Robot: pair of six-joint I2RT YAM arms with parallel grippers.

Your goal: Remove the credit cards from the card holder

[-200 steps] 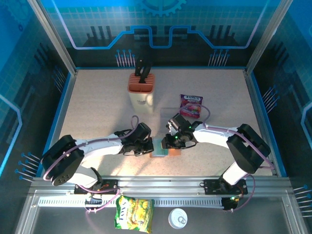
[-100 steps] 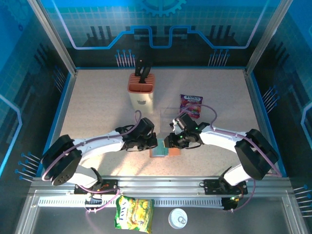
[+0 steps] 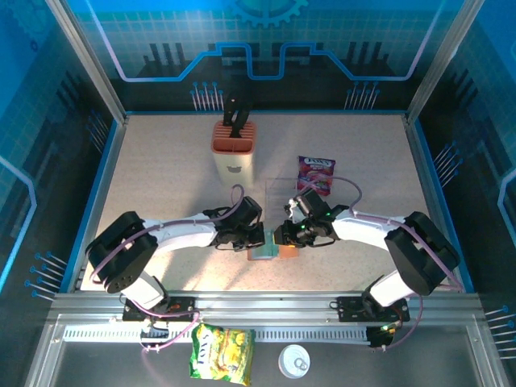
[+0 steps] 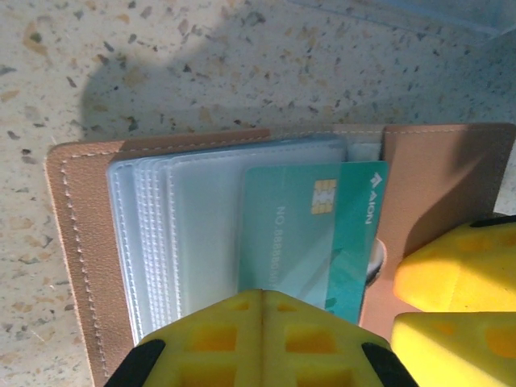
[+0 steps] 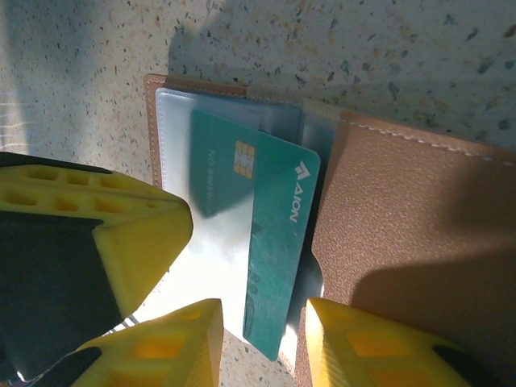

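The brown card holder [image 3: 274,252] lies open on the table between the two arms. Its clear sleeves [image 4: 185,234] face up, and a teal credit card [image 4: 310,234] sticks partway out of one. My left gripper [image 4: 264,297] is shut, its yellow tips pressing down on the sleeve over the card's near end; from above it [image 3: 255,236] sits at the holder's left. My right gripper [image 5: 260,326] is open, one finger on each side of the card's [image 5: 278,242] free end with gaps; from above it [image 3: 284,237] is over the holder's right half.
An orange-topped beige knife block [image 3: 234,147] stands at the back. A purple snack packet [image 3: 315,173] and a clear plastic tray [image 3: 278,192] lie just behind the right gripper. A yellow-green packet [image 3: 222,351] and a white lid [image 3: 295,361] sit outside the front rail.
The left gripper slid right onto the card holder's left edge. The right gripper stayed nearly in place over the holder. The holder stayed in place.
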